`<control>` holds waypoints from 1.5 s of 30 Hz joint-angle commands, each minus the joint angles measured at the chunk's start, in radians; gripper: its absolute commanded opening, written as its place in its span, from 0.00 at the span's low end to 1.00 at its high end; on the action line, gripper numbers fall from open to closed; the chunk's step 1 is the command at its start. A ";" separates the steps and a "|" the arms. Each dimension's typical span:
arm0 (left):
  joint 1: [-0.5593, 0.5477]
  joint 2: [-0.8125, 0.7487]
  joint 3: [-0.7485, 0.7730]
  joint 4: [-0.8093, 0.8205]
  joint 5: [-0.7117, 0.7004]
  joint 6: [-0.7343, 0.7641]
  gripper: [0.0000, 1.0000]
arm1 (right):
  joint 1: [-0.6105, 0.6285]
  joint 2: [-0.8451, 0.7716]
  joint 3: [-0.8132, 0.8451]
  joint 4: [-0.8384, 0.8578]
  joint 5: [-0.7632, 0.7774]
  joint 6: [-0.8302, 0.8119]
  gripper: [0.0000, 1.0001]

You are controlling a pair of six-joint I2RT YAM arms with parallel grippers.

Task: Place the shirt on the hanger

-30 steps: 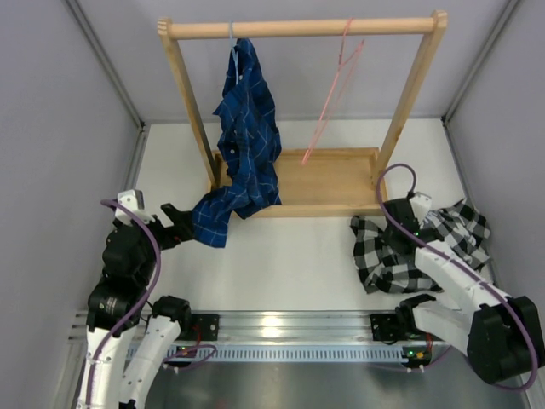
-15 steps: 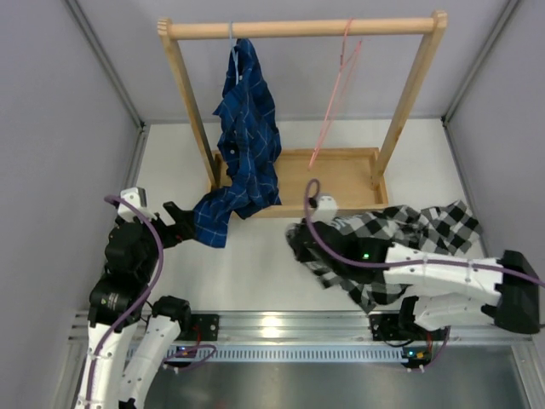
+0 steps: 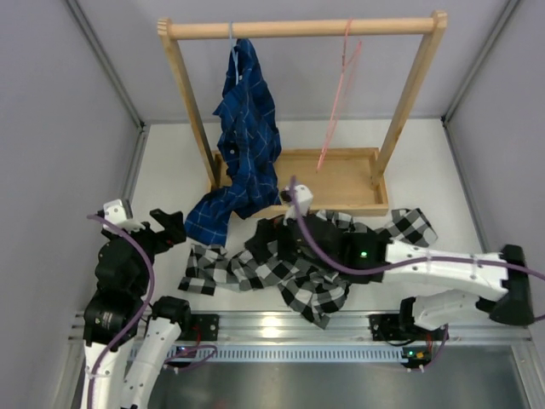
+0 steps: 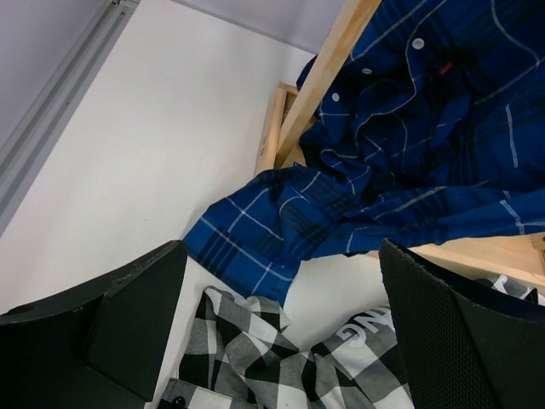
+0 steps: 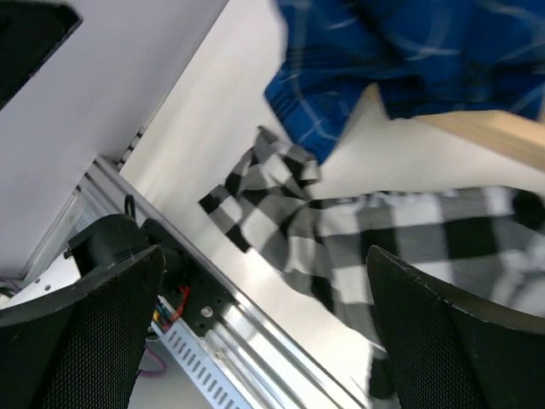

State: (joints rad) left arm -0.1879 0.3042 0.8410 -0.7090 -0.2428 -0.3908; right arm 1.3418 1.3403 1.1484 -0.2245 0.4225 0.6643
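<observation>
The black-and-white checked shirt (image 3: pixel 281 273) lies crumpled across the table's near middle, white lettering (image 4: pixel 370 324) showing on a dark patch. The pink hanger (image 3: pixel 338 94) hangs from the wooden rod, empty. My right gripper (image 3: pixel 271 241) hovers over the shirt's left-middle part. In the right wrist view this right gripper (image 5: pixel 264 264) has its jaws wide apart, with the shirt (image 5: pixel 383 230) below them and nothing held. My left gripper (image 3: pixel 170 226) is open at the shirt's left end. In the left wrist view the left gripper (image 4: pixel 281 281) is above the checked cloth (image 4: pixel 255 358).
A dark blue plaid shirt (image 3: pixel 247 128) hangs on a pale hanger (image 3: pixel 233 38) from the wooden rack (image 3: pixel 302 28), its tail reaching the table (image 4: pixel 255 230). The rack's wooden tray base (image 3: pixel 341 179) sits behind the checked shirt. A metal rail (image 3: pixel 289 328) runs along the near edge.
My right arm has swept from the right side to the middle, dragging the checked shirt leftward, and its jaws have opened off the cloth. The left arm shifted slightly left.
</observation>
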 commanded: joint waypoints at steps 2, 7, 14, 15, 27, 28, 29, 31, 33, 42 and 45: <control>0.008 0.032 -0.008 0.046 0.014 0.007 0.98 | -0.116 -0.281 -0.139 -0.173 0.084 -0.054 0.97; 0.010 0.067 -0.006 0.046 0.048 0.016 0.98 | -0.430 -0.394 -0.321 -0.177 -0.116 -0.121 0.89; 0.007 0.082 -0.006 0.049 0.083 0.013 0.98 | -0.585 -0.259 -0.326 -0.188 -0.217 -0.422 0.86; 0.007 0.088 -0.006 0.048 0.086 0.012 0.98 | -0.611 -0.235 -0.323 -0.178 -0.232 -0.443 0.85; 0.002 0.095 -0.005 0.049 0.092 0.013 0.98 | -0.641 0.128 -0.273 -0.010 -0.347 -0.539 0.30; 0.002 0.093 -0.003 0.049 0.097 0.013 0.98 | -0.636 0.116 -0.273 0.000 -0.317 -0.529 0.11; 0.002 0.096 0.000 0.051 0.118 0.016 0.98 | -0.630 0.065 -0.273 0.004 -0.294 -0.520 0.02; 0.001 0.110 0.015 0.051 0.161 0.026 0.98 | -0.604 -0.005 -0.274 -0.009 -0.225 -0.490 0.00; 0.001 0.125 0.030 0.054 0.253 0.023 0.98 | -0.584 -0.136 -0.276 -0.038 -0.205 -0.471 0.00; -0.109 0.416 0.085 0.375 0.711 -0.258 0.98 | -0.572 -0.484 -0.138 -0.217 -0.278 -0.420 0.00; -0.442 0.449 0.174 0.407 0.507 -0.223 0.98 | -0.572 -0.494 -0.054 -0.286 -0.292 -0.430 0.00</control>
State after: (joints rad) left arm -0.3893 0.7410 0.9218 -0.4568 0.3069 -0.5831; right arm 0.7593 0.8501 0.9974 -0.4232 0.1551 0.2253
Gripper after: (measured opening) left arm 0.983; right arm 0.019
